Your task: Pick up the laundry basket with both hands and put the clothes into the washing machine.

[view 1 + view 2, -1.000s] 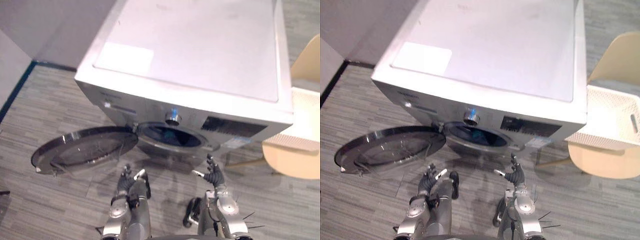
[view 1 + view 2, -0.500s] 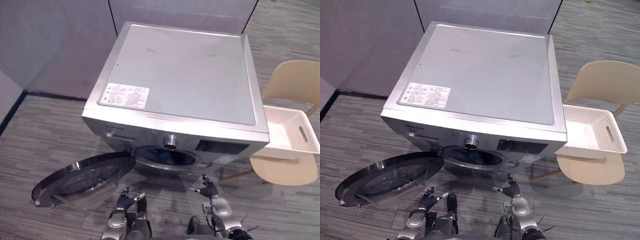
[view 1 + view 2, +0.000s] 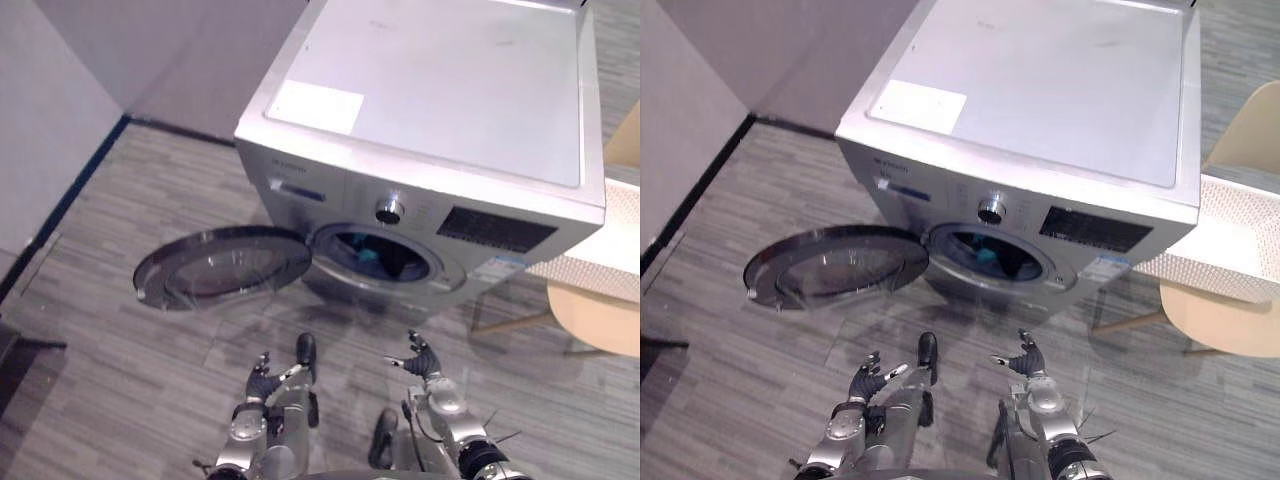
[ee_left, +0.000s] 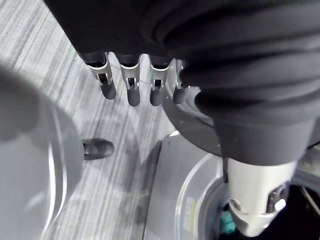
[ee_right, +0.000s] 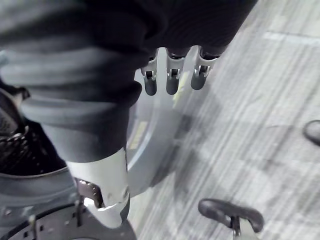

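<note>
Grey striped carpet floor (image 3: 120, 330), grey wall (image 3: 60, 90) behind. One washing machine (image 3: 430, 110) ahead of my hands, its one round door (image 3: 225, 268) lying open just beyond my left hand (image 3: 262, 378), teal cloth (image 3: 372, 257) in the drum. One white laundry basket (image 3: 1220, 277) on one beige chair (image 3: 1225, 325), well right of my right hand (image 3: 420, 358). Both hands loose, fingers straight, holding nothing.

We look on a floor (image 3: 110, 350) of grey streaked planks, or perhaps carpet tiles; the views leave that unclear. Plain grey walls (image 3: 60, 110) meet at a corner on the left, with a dark skirting strip (image 3: 75, 180) along their foot. At the right stands a beige chair (image 3: 1230, 325) on slim wooden legs (image 3: 1127, 319).
</note>
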Controlling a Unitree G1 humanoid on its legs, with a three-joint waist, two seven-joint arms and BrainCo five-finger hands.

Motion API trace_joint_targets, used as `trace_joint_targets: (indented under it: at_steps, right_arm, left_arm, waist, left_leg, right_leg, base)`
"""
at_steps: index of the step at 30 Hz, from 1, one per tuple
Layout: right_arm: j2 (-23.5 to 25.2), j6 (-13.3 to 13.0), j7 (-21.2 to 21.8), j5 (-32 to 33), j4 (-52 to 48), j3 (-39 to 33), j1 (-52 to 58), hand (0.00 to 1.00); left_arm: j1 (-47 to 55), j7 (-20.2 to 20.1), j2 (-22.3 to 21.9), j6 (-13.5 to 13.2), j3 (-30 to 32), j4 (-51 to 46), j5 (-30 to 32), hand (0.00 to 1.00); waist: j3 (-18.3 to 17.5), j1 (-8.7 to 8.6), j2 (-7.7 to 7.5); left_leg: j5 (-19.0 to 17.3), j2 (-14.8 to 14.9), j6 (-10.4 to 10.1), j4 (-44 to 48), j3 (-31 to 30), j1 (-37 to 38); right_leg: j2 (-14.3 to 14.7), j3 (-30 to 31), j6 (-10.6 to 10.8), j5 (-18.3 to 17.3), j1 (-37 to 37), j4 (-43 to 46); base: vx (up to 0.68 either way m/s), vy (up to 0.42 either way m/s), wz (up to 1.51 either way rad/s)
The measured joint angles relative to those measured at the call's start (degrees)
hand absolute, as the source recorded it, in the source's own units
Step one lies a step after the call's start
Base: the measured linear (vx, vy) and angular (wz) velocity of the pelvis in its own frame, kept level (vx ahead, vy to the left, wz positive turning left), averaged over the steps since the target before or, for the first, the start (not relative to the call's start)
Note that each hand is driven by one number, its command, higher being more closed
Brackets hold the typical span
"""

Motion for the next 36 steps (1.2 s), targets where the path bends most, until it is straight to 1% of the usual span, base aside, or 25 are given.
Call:
trace_joint_targets:
  at_steps: [1,2,3,4,5,6,7,9,10,12,16,19,20,24,25,26,27,28,29,30,31,32,33,35,36]
  right_arm:
    - [-0.75,0.07,0.05,-0.01,0.00,0.02,1.31,0.00]
    - [-0.67,0.15,0.06,0.00,0.02,0.06,2.45,0.00]
    - [-0.56,0.12,0.06,0.01,-0.02,0.06,2.88,0.00]
    - [-0.47,0.13,0.11,0.01,0.00,0.03,3.22,0.00]
    - [0.22,0.17,0.13,0.01,0.03,-0.37,3.44,0.00]
    - [0.87,0.17,0.15,0.02,-0.02,-0.37,3.83,0.00]
    - [1.29,0.16,0.17,0.02,-0.10,-0.34,3.90,0.00]
    - [2.16,0.17,0.16,0.15,-0.18,-0.34,4.73,0.00]
    - [2.30,0.16,0.16,0.20,-0.18,-0.33,4.94,0.00]
    - [2.32,0.17,0.13,0.71,-0.20,-0.39,5.07,0.00]
    - [2.50,0.17,0.13,2.23,-0.77,-1.00,5.01,0.00]
    - [2.59,0.18,0.06,3.50,-0.77,-2.62,4.97,0.00]
    - [2.59,0.20,0.03,4.41,-0.76,-3.50,5.01,0.00]
    - [1.90,0.29,-0.11,5.48,-0.76,-5.27,4.62,0.00]
    - [1.82,0.39,-0.44,5.92,-0.76,-5.60,3.98,0.00]
    - [1.73,0.38,-1.05,6.53,-0.77,-5.95,2.89,0.00]
    - [1.42,0.41,-1.06,6.70,-1.27,-6.12,3.17,0.00]
    - [-0.37,0.32,-0.93,6.70,-7.09,-5.89,6.01,0.00]
    - [-1.43,0.01,0.47,7.45,-10.20,-6.05,8.01,0.00]
    - [-3.28,-0.34,2.20,8.43,-13.18,-6.36,10.42,0.00]
    - [-4.38,-0.84,3.28,8.63,-13.97,-6.68,11.60,0.00]
    - [-5.55,-1.45,4.83,8.98,-14.08,-7.34,13.40,0.00]
    - [-5.62,-1.49,5.10,9.06,-14.18,-7.92,13.94,0.00]
    - [-5.57,-1.94,5.94,9.03,-15.56,-8.25,15.21,0.00]
    - [-4.91,-2.06,6.53,8.99,-17.07,-7.49,16.11,0.00]
  left_arm:
    - [0.18,0.03,-0.23,0.03,-0.38,-0.02,-0.01,0.00]
    - [0.76,0.10,-0.22,0.05,-0.56,0.04,-0.04,0.00]
    - [0.75,0.12,-0.22,0.09,-0.73,0.09,-0.04,0.00]
    - [0.30,0.19,-0.16,0.07,-1.80,-0.02,-0.02,0.00]
    - [-1.09,0.15,0.95,0.11,-3.90,-0.12,0.00,0.00]
    - [-1.51,0.17,1.74,0.13,-5.29,-1.64,0.01,0.00]
    - [-1.74,0.19,2.10,0.11,-5.91,-2.70,0.04,0.00]
    - [-2.19,0.51,2.08,0.07,-7.30,-7.59,0.06,0.00]
    - [-2.10,0.66,2.12,0.05,-7.30,-8.58,0.12,0.00]
    - [-2.27,1.61,2.24,0.04,-7.34,-13.35,0.60,0.00]
    - [-3.25,2.60,4.11,-0.02,-7.06,-19.07,2.88,0.00]
    - [-4.68,3.21,6.54,-0.04,-4.16,-21.56,5.03,0.00]
    - [-5.79,4.17,7.78,-0.04,-2.46,-21.98,5.70,0.00]
    - [-11.74,7.80,13.42,0.00,5.30,-21.93,6.69,0.00]
    - [-13.36,9.14,15.97,0.03,7.54,-21.83,6.90,0.00]
    - [-15.41,10.53,19.80,0.19,9.91,-21.09,7.67,0.00]
    - [-16.72,10.96,21.84,0.18,11.10,-20.06,7.99,0.00]
    - [-19.08,11.51,25.93,0.56,15.23,-17.83,8.72,0.00]
    - [-19.55,11.58,27.56,0.73,16.99,-17.08,8.99,0.00]
    - [-19.86,11.70,30.30,0.86,18.90,-16.10,9.02,0.00]
    - [-20.28,11.68,32.13,0.94,19.76,-15.09,9.01,0.00]
    - [-22.77,11.53,36.59,1.48,20.83,-10.71,9.01,0.00]
    - [-23.93,11.41,38.13,1.61,20.86,-8.64,9.00,0.00]
    - [-28.83,11.09,42.85,2.08,20.86,-0.75,8.99,0.00]
    - [-31.67,9.96,44.53,2.63,20.74,3.14,9.00,0.00]
  waist:
    - [-0.23,-0.50,0.43]
    - [-0.84,-1.44,1.48]
    - [-1.23,-1.76,2.12]
    - [-1.64,-2.66,2.78]
    - [-2.13,-2.87,2.02]
    - [-2.80,-2.92,1.41]
    - [-2.94,-2.93,1.16]
    - [-3.43,-3.00,1.02]
    - [-3.94,-3.04,0.99]
    - [-5.80,-3.30,0.99]
    - [-6.81,-3.56,0.54]
    - [-7.23,-4.30,0.06]
    - [-7.31,-4.40,-0.06]
    - [-7.42,-4.45,-0.22]
    - [-7.43,-4.44,-0.24]
    - [-7.37,-4.34,-0.42]
    - [-7.31,-4.36,-0.54]
    - [-7.28,-3.97,-0.96]
    - [-7.31,-4.05,-1.08]
    - [-7.26,-4.27,-1.47]
    - [-7.10,-4.30,-1.84]
    - [-6.37,-4.33,-3.03]
    - [-6.24,-4.40,-3.57]
    - [-5.46,-4.86,-5.96]
    - [-4.55,-5.15,-7.22]
  left_leg:
    - [-1.98,1.12,1.07,6.56,-0.56,1.91]
    - [-5.81,2.43,0.65,7.05,-1.52,6.68]
    - [-7.35,2.86,0.29,4.53,-1.76,9.00]
    - [-8.48,3.06,-0.23,-1.05,-2.19,12.53]
    - [-6.71,2.02,1.58,-6.79,-1.81,14.68]
    - [-5.73,1.37,2.30,-8.74,-1.53,15.34]
    - [-5.35,0.94,2.50,-9.17,-1.55,15.62]
    - [-4.10,-0.82,3.65,-11.63,-1.46,18.16]
    - [-3.66,-1.21,3.82,-12.53,-1.43,18.68]
    - [-1.87,-2.50,4.76,-16.51,-1.20,20.26]
    - [-0.52,-3.14,5.26,-19.13,-1.01,21.51]
    - [0.08,-3.14,5.09,-20.35,-0.44,22.65]
    - [0.14,-3.15,5.02,-20.76,-0.17,23.16]
    - [0.28,-2.76,4.81,-21.25,0.85,22.94]
    - [0.34,-2.53,4.73,-21.35,1.38,22.44]
    - [0.42,-2.32,4.62,-21.41,2.14,21.58]
    - [0.49,-2.18,4.52,-21.40,2.63,21.10]
    - [0.49,-1.86,4.50,-21.14,4.25,19.85]
    - [0.49,-1.82,4.50,-21.11,4.67,19.40]
    - [0.48,-1.78,4.50,-21.09,5.21,18.98]
    - [0.46,-1.73,4.49,-21.09,5.48,18.80]
    - [0.44,-1.45,4.48,-20.98,6.10,18.63]
    - [0.43,-1.23,4.47,-20.79,6.27,18.22]
    - [0.34,-0.76,4.39,-19.33,6.51,15.68]
    - [0.27,-0.06,4.30,-18.18,6.45,14.09]
  right_leg:
    - [-0.06,0.32,0.62,1.33,-0.42,-0.31]
    - [0.54,0.66,1.18,2.02,-0.38,-0.47]
    - [0.79,0.67,1.37,2.34,-0.36,-0.64]
    - [1.37,0.64,2.21,3.06,-0.32,-1.33]
    - [0.94,0.91,2.72,5.19,-0.24,-3.04]
    - [0.73,1.07,3.29,6.66,0.14,-4.93]
    - [0.52,1.07,3.71,7.29,0.61,-5.88]
    - [-0.13,0.94,4.75,9.49,3.74,-9.37]
    - [-0.36,0.93,5.03,9.79,4.09,-9.99]
    - [-1.02,0.84,5.57,11.49,4.98,-12.55]
    - [-0.98,1.21,5.79,13.14,5.88,-15.14]
    - [-0.52,1.51,5.61,14.01,6.82,-16.67]
    - [-0.26,1.56,5.46,14.16,7.12,-17.09]
    - [0.56,2.24,5.15,15.24,6.85,-18.95]
    - [0.87,2.85,4.85,15.69,6.13,-19.29]
    - [1.18,3.63,4.71,16.37,5.09,-20.00]
    - [1.34,4.21,4.57,16.70,4.27,-20.03]
    - [1.61,6.27,4.31,17.18,2.33,-19.95]
    - [1.65,6.59,4.23,17.31,1.62,-19.91]
    - [1.69,7.30,4.25,17.43,0.87,-19.90]
    - [1.76,7.69,4.24,17.57,0.52,-19.90]
    - [2.06,8.16,3.87,17.94,0.00,-19.89]
    - [2.22,8.55,3.66,18.12,-0.45,-19.85]
    - [2.58,9.36,3.43,18.79,-2.62,-19.85]
    - [2.82,9.43,3.03,19.38,-3.69,-19.87]
  base:
    - [-0.18,0.082,-0.13]
    - [-0.19,0.111,-0.14]
    - [-0.10,0.131,-0.09]
    - [-0.09,0.146,-0.03]
    - [-0.11,0.158,-0.06]
    - [-0.08,0.136,-0.05]
    - [-0.06,0.126,0.02]
    - [-0.05,0.119,0.09]
    - [-0.05,0.108,0.06]
    - [-0.03,0.105,0.03]
    - [-0.01,0.050,-0.06]
    - [0.02,-0.009,-0.12]
    - [0.02,-0.008,-0.14]
    - [0.00,-0.021,-0.15]
    - [-0.02,-0.026,-0.30]
    - [-0.02,-0.025,-0.32]
    - [-0.03,-0.022,-0.51]
    - [-0.01,-0.013,-0.42]
    - [0.00,-0.008,-0.45]
    - [0.02,0.000,-0.23]
    - [0.01,0.001,-0.29]
    - [-0.01,-0.003,-0.24]
    - [-0.02,-0.008,-0.24]
    - [-0.06,-0.027,-0.14]
    - [-0.09,-0.047,-0.05]
